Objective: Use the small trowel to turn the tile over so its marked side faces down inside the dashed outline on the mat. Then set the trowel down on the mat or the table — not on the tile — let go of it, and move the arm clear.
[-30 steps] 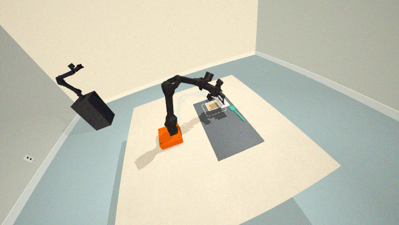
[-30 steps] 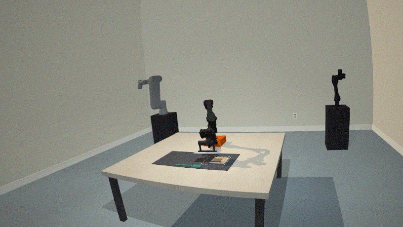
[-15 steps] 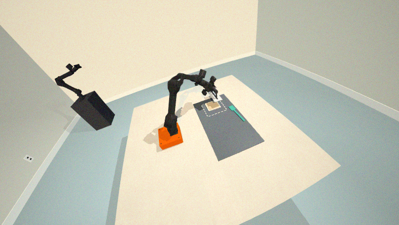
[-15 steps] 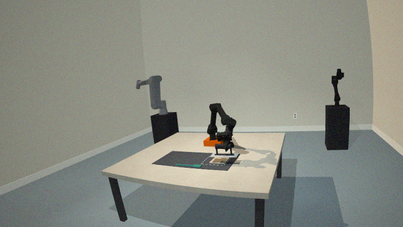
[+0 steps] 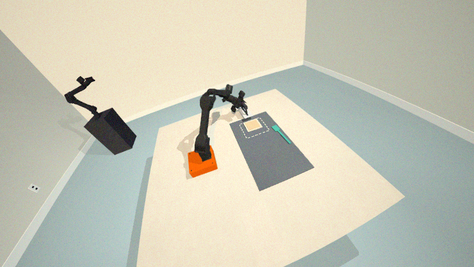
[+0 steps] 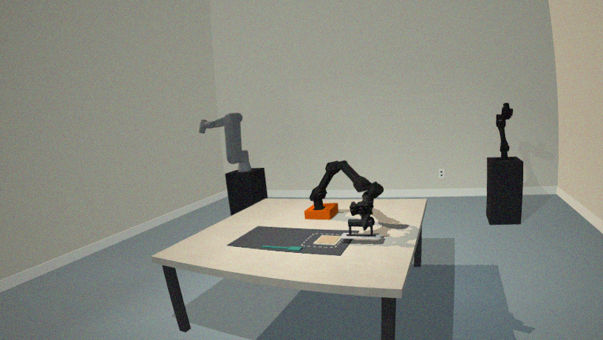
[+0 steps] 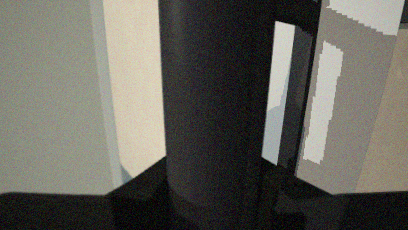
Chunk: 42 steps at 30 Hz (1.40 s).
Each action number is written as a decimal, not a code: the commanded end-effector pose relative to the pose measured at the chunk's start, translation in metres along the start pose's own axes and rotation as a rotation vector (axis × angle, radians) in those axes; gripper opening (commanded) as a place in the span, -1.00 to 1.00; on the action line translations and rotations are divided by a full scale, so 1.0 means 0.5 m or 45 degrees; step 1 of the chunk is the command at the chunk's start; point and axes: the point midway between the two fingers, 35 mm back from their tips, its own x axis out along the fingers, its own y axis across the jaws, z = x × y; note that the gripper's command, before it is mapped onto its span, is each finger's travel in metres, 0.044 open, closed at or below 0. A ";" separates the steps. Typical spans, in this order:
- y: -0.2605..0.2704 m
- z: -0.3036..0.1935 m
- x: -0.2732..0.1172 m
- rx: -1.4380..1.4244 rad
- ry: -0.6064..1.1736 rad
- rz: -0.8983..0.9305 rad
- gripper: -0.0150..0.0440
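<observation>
The tile [image 5: 252, 125] [image 6: 326, 240] lies flat within the dashed outline [image 5: 247, 137], toward its far side in the top view. Its upper face is tan with a pale border; I cannot tell whether that is the marked side. My gripper [image 5: 244, 110] [image 6: 360, 222] [image 7: 211, 155] is shut on the black handle of a trowel with a wide, light grey blade [image 6: 360, 236] [image 7: 350, 125]. The blade is level and low beside the tile, over the mat's end and the bare table. I cannot tell whether it touches the tile or the surface.
A teal spatula-shaped tool [image 5: 282, 135] [image 6: 294, 248] lies on the dark mat [image 5: 282, 165] [image 6: 261, 234], beyond the outline from the arm's base. The orange base [image 5: 203, 165] [image 6: 321, 211] stands on the pale table [image 5: 198, 215] [image 6: 202, 257]. Other arms stand on pedestals away from it.
</observation>
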 end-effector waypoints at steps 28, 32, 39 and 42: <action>-0.037 -0.005 0.044 0.026 -0.018 0.030 -0.49; -0.045 -0.005 0.051 0.025 -0.018 0.030 -0.49; -0.045 0.009 0.052 0.025 -0.019 0.030 -0.49; -0.046 0.018 0.052 0.024 -0.019 0.030 -0.49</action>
